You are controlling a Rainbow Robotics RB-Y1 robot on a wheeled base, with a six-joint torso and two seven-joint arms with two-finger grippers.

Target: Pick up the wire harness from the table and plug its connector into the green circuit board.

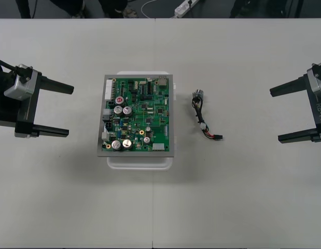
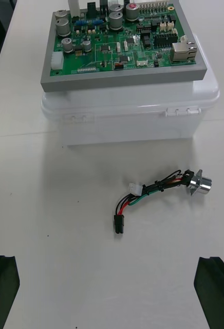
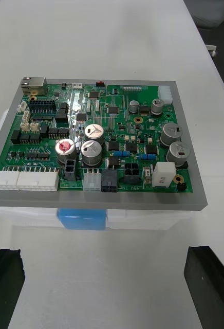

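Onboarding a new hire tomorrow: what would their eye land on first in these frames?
The green circuit board stands out most, sitting on its white base mid-table. Next is the wire harness, lying loose on the table between the board and the right gripper, with its black plug clear of the board. The left gripper and the right gripper wait open at their own sides.
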